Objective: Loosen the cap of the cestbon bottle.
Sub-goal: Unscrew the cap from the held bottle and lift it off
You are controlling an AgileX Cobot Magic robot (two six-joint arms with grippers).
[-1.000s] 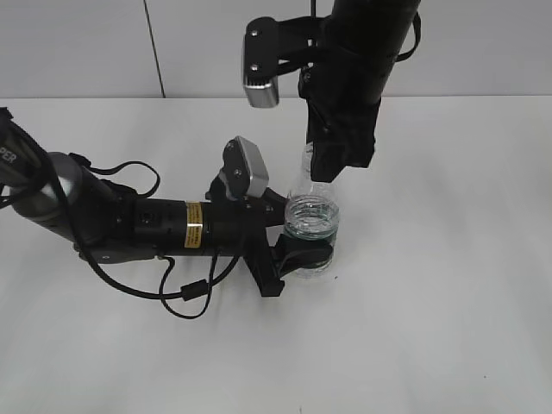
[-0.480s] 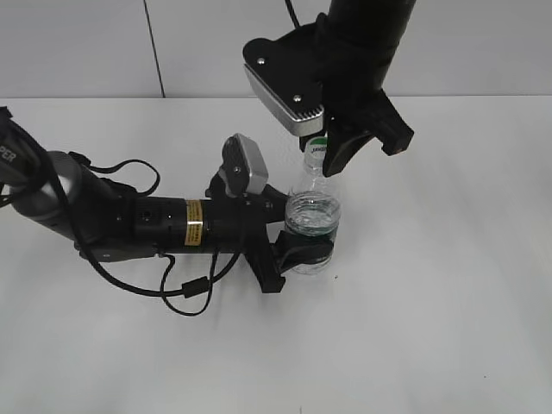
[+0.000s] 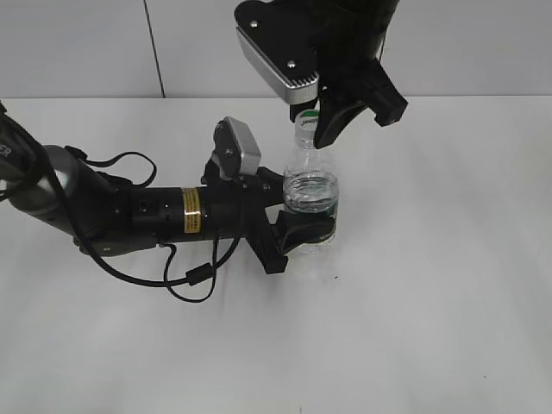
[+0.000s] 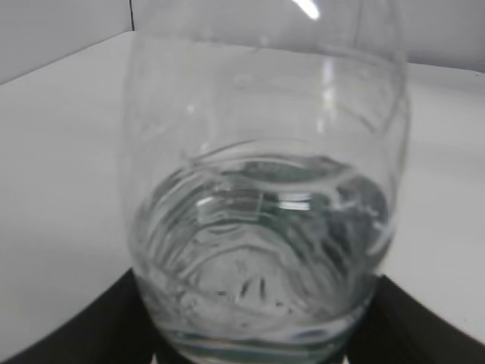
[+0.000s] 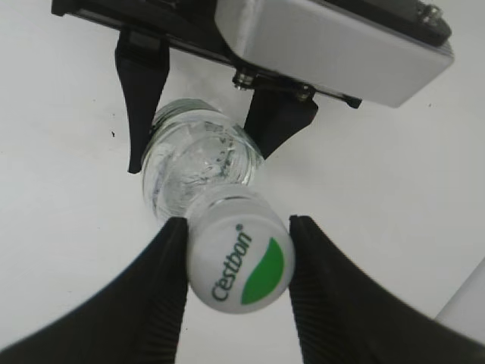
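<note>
Lifted and swung since a second ago, right claw (image 5: 235, 262) now clamped on the small round white green-patched cap (image 5: 241, 262). Directly below, left claw (image 3: 304, 233) grips the clear plastic cestbon bottle (image 3: 309, 203) upright just above white bench (image 3: 431, 302). Loosened yet? Cannot tell; twisting probably remains.

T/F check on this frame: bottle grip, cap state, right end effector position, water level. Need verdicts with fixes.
1. The left end effector clamps the cestbon bottle low on its body. True.
2. The cap is off and lying on the table. False: it sits on the bottle's neck.
3. The right end effector has a finger on each side of the cap. True.
4. The bottle lies on its side. False: it stands roughly upright.
5. The bottle is full to the neck. False: water fills only the lower part.
</note>
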